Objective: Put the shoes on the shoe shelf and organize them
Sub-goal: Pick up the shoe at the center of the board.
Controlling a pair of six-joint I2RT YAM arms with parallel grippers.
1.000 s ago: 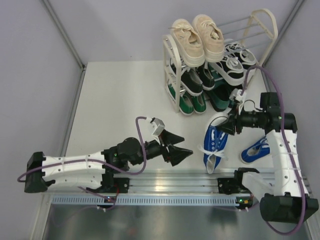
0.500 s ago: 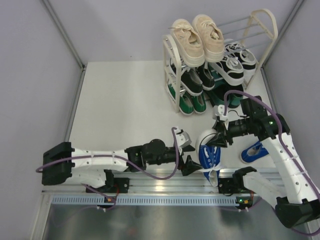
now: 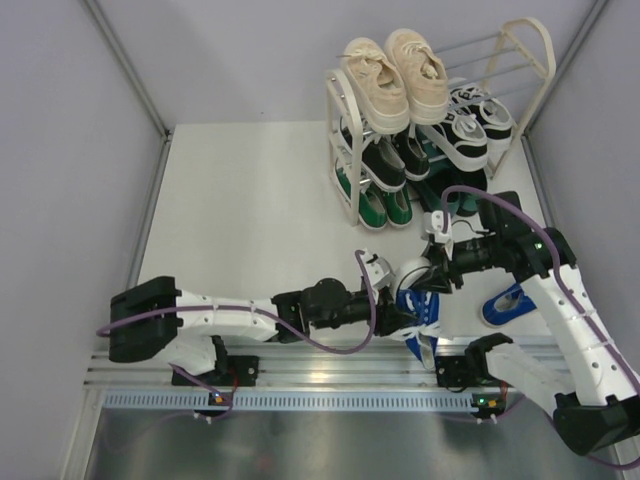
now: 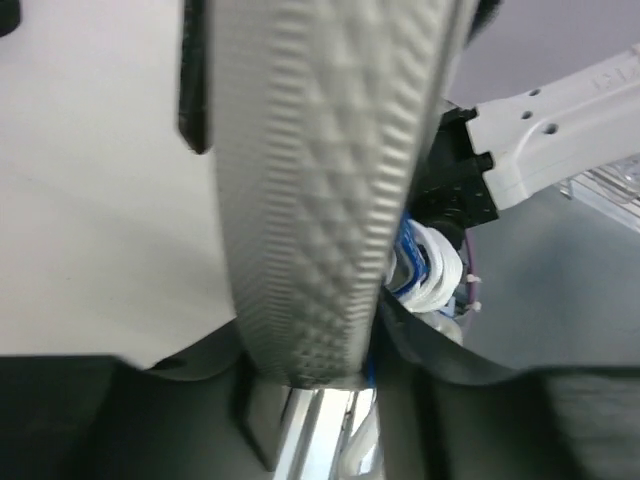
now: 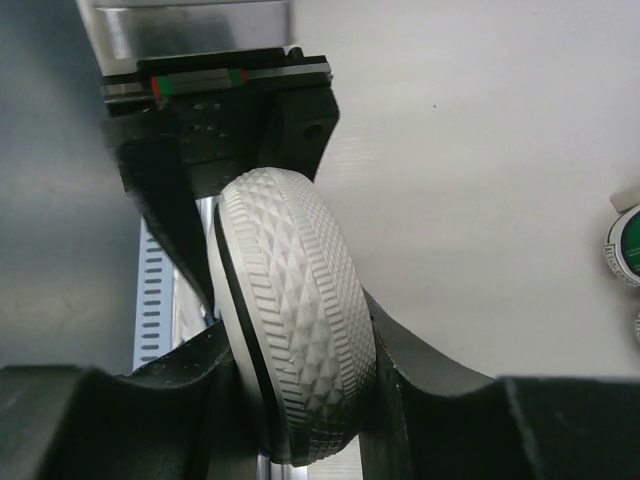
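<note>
One blue sneaker [image 3: 418, 308] is held up off the table [image 3: 250, 200] at the near right, just ahead of the arm bases, with both arms brought to it. The right gripper [image 3: 437, 277] is clamped on it: in the right wrist view its grey diamond-patterned sole [image 5: 300, 300] is seen pressed between the two dark fingers [image 5: 420, 370], which stand partly open to the width of the shoe. The left gripper [image 3: 398, 318] is set at the same shoe from the left. In the left wrist view the sole [image 4: 320, 180] runs between its fingers [image 4: 430, 350], which lie close on either side, but whether they grip cannot be told. The second blue sneaker [image 3: 505, 302] is lying on the table to the right, apart from the first. The shoe shelf [image 3: 525, 40] stands at the far right of the table, with cream sneakers [image 3: 395, 70] on its top tier and further pairs on the tiers beneath.
</note>
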